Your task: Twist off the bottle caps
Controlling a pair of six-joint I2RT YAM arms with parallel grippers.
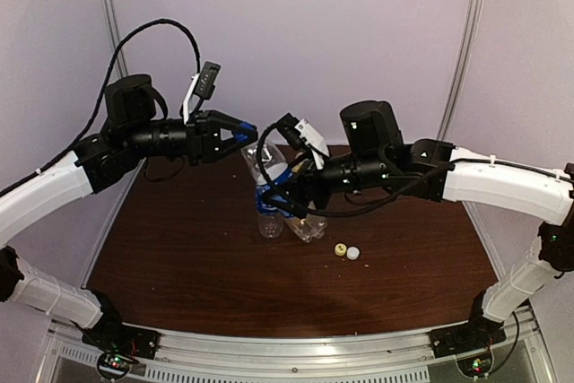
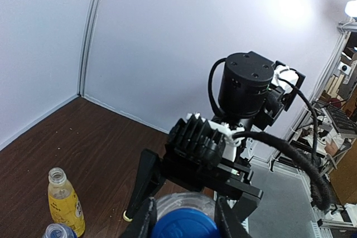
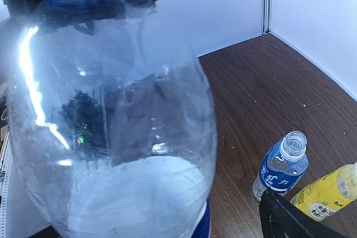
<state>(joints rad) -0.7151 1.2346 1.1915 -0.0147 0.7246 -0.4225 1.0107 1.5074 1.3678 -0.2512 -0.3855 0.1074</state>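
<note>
The taller clear bottle (image 3: pixel 122 137) is held off the tabletop (image 1: pixel 179 257) between the two arms, near the centre of the overhead frame. The right gripper (image 1: pixel 283 200) is closing around its body; in the right wrist view the bottle fills most of the frame, and only one dark finger (image 3: pixel 290 221) shows, at the lower right corner. The left gripper (image 1: pixel 244 136) comes in from the upper left, and its fingers (image 2: pixel 146 220) are clamped on either side of the blue cap (image 2: pixel 184 227), which sits on the bottle's neck at the bottom edge of the left wrist view.

Below the raised bottle, the short clear bottle (image 3: pixel 281 165) with a blue label stands uncapped on the tabletop. Just beside it is the yellow-orange bottle (image 2: pixel 65 203), also upright with an open neck. The yellow cap (image 1: pixel 341 248) and the white cap (image 1: pixel 353 254) lie side by side on the wood, right of centre in the overhead frame, near the two standing bottles.
</note>
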